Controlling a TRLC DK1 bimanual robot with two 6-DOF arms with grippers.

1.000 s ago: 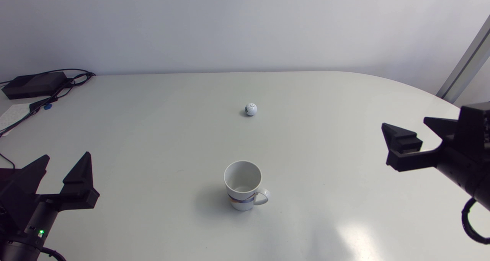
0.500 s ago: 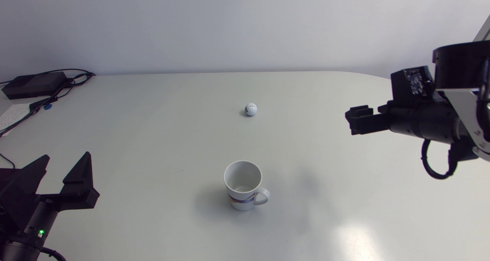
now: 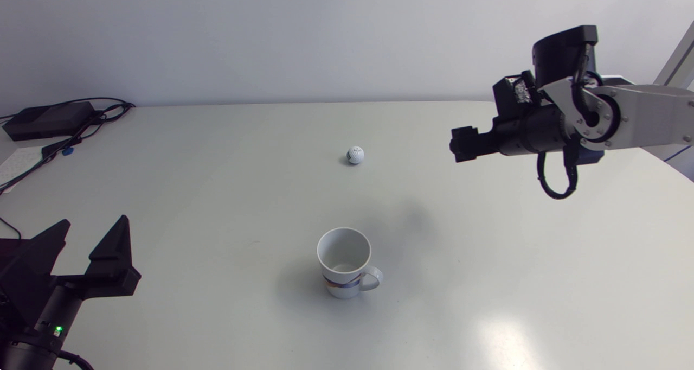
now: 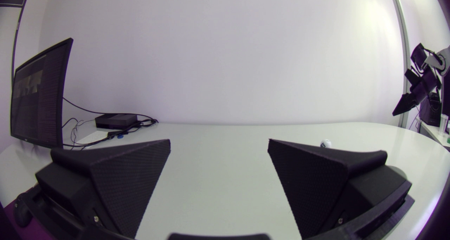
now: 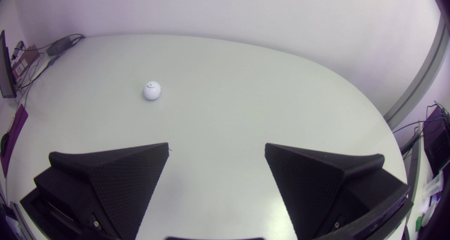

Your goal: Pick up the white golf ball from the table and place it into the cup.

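Your right matte black tool [image 3: 462,144] has dipped and swung toward the small white dimpled golf ball [image 3: 355,155], spread wide and empty. That ball rests on the pale surface [image 3: 217,196], well beyond the white ceramic cup [image 3: 344,261]. Descend off-centre and a finger could send it rolling.

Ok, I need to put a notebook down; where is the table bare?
Bare: the stretch between the cup and the left claw, and the near right side past the cup. Crowded only at the far left corner: black box and cables.
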